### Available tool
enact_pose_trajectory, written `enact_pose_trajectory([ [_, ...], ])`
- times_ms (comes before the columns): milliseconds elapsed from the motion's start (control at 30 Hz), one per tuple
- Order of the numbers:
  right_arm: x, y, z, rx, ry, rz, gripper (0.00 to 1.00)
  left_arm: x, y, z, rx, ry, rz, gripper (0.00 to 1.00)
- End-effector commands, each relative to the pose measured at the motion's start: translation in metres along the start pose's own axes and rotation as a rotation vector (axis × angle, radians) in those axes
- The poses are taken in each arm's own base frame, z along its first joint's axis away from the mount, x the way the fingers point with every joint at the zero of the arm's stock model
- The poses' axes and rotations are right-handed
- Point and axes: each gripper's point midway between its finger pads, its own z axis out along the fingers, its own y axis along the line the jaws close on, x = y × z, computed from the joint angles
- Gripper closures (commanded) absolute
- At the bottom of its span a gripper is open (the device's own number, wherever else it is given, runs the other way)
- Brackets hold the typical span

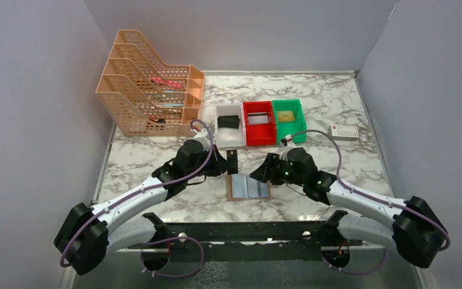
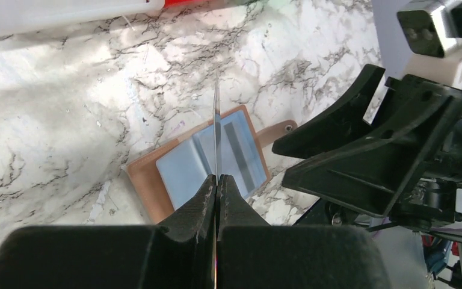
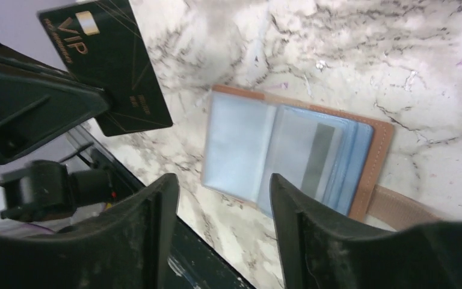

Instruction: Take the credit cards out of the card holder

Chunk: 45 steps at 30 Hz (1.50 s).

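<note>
The tan card holder [image 1: 248, 187] lies spread open on the marble table, pale blue panels up. It also shows in the left wrist view [image 2: 180, 171] and the right wrist view [image 3: 246, 144]. A card with a dark stripe [image 3: 316, 158] sits in its right sleeve. My left gripper [image 1: 226, 166] is shut on a black credit card [image 1: 233, 160] and holds it upright above the holder's far edge. The card shows edge-on in the left wrist view [image 2: 216, 120] and as a black VIP card in the right wrist view [image 3: 105, 66]. My right gripper [image 1: 262, 173] is open and empty above the right part of the holder.
A white bin [image 1: 225, 112] holding a black item, a red bin [image 1: 258, 123] and a green bin [image 1: 289, 115] stand behind the holder. An orange file rack [image 1: 150, 90] is at the back left. A small white box [image 1: 344, 132] lies at the right.
</note>
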Motion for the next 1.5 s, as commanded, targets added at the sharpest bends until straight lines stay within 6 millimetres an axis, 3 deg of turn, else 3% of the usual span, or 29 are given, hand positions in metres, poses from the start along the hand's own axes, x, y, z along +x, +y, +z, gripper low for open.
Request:
enact_pose_trajectory([
  [0,-0.023,0.003,-0.013,-0.031,-0.168,-0.025,0.33,-0.014,-0.009,-0.008,0.032,-0.071,0.028,1.0],
  [233,-0.036,0.032,-0.038,-0.17,-0.246,-0.129,0.3,-0.016,-0.043,-0.014,0.218,-0.078,0.044,1.0],
  [400,-0.034,0.056,-0.034,-0.28,-0.169,-0.184,0.31,-0.01,-0.069,-0.017,0.364,-0.026,0.055,1.0],
  [633,-0.038,0.082,-0.038,-0.464,-0.131,-0.174,0.39,-0.003,-0.085,-0.023,0.457,0.031,0.087,1.0],
  [833,-0.042,0.087,-0.044,-0.555,-0.086,-0.178,0.44,-0.001,-0.092,-0.028,0.506,0.035,0.077,1.0],
  [967,-0.032,0.09,-0.047,-0.626,-0.046,-0.16,0.53,-0.002,-0.099,-0.032,0.549,0.033,0.08,1.0],
  [1267,-0.038,0.092,-0.059,-0.673,-0.075,-0.162,0.75,0.0,-0.099,-0.032,0.556,0.035,0.081,1.0],
  [1467,-0.038,0.086,-0.06,-0.663,-0.09,-0.152,0.72,0.0,-0.097,-0.032,0.551,0.029,0.083,1.0],
])
